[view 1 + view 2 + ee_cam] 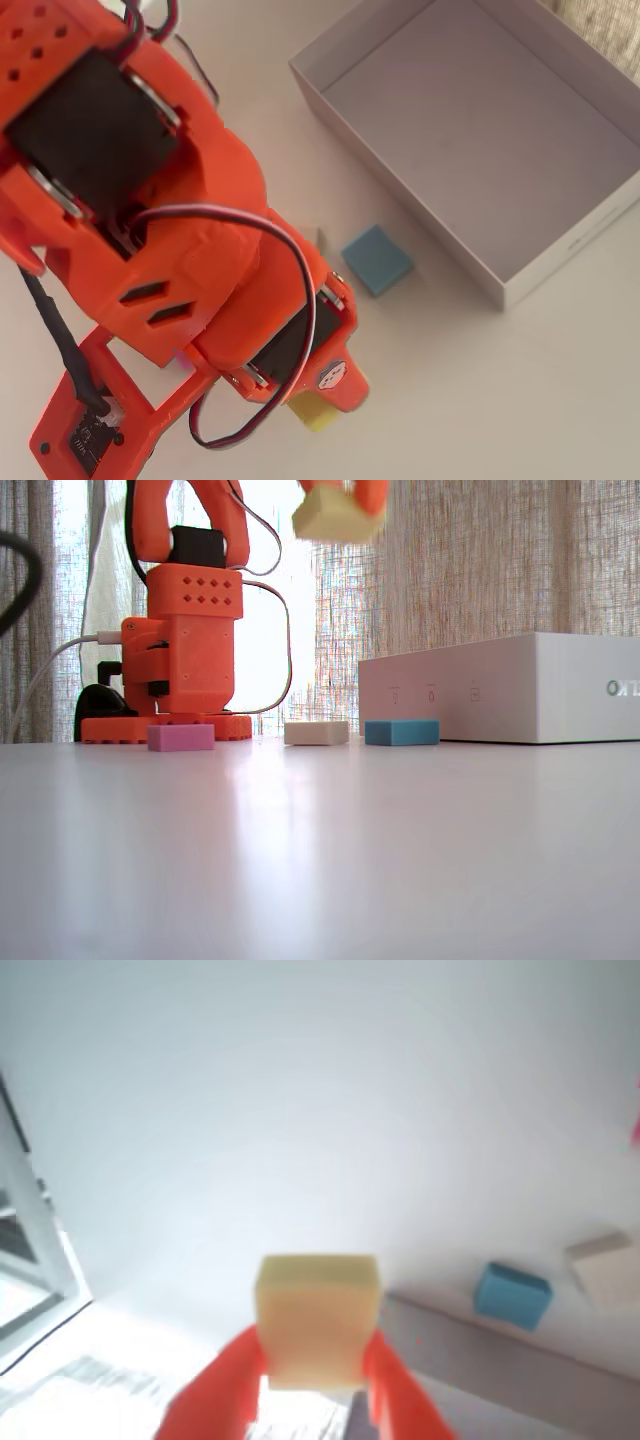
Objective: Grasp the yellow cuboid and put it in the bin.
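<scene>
A: Item one, overhead view. The orange arm (180, 250) covers much of the frame's left half; only a corner of the yellow cuboid (318, 412) shows beneath it. The bin (480, 130) lies up and right, well apart from the cuboid, with a blue block (377, 259) on the table between.

B: Risk?

A: Likely a release before the cuboid is over the bin's near wall, dropping it beside the blue block.

B: Item two, fixed view.

A: Cuboid (335, 517) high above the table, at the frame's top edge. Bin (500, 688) to the right. Pink block (181, 737), cream block (317, 732) and blue block (402, 731) sit in a row. Only this view shows the height and the pink block clearly.

B: Item three, wrist view.

A: Gripper (312, 1360) closed on the cuboid (317, 1318), one red finger (392, 1385) on each side. Grip sits low on the block; a slip looks possible. Here too the hold itself is visible.
</scene>
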Controlling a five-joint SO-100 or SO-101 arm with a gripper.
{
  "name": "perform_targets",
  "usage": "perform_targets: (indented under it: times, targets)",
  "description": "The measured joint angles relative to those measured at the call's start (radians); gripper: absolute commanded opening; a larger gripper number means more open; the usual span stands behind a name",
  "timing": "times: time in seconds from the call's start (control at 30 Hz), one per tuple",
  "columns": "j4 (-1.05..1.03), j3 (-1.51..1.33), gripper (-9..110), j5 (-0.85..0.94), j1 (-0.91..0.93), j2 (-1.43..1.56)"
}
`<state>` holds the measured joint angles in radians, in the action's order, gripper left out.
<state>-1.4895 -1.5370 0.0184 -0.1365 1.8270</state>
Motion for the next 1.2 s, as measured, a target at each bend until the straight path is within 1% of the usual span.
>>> perform_targets:
  times: [0.1, 0.2, 0.3, 0.43, 0.57, 0.63, 0.83, 0.93, 0.97, 1.03, 1.07, 1.13, 1.17, 1.2]
  targets:
    - [0.000, 0.127, -8, 0.072, -0.081, 0.008]
    - [0.035, 0.160, -8, 0.124, -0.195, 0.040]
    - [0.069, 0.161, -8, 0.181, -0.333, 0.087]
    - [0.084, 0.123, -8, 0.250, -0.577, 0.143]
    - [0.100, -0.017, -8, 0.279, -0.769, 0.155]
    - [0.112, -0.107, -8, 0.281, -0.821, 0.155]
    - [0.172, -0.442, -8, 0.288, -0.847, 0.201]
    - [0.229, -0.560, -8, 0.291, -0.857, 0.213]
    - [0.252, -0.589, -5, 0.291, -0.859, 0.215]
    - [0.281, -0.640, 9, 0.291, -0.857, 0.216]
    - [0.293, -0.660, 23, 0.291, -0.854, 0.216]
    - [0.307, -0.681, 45, 0.291, -0.848, 0.216]
    - [0.314, -0.683, 53, 0.293, -0.844, 0.216]
    - [0.324, -0.683, 56, 0.295, -0.839, 0.224]
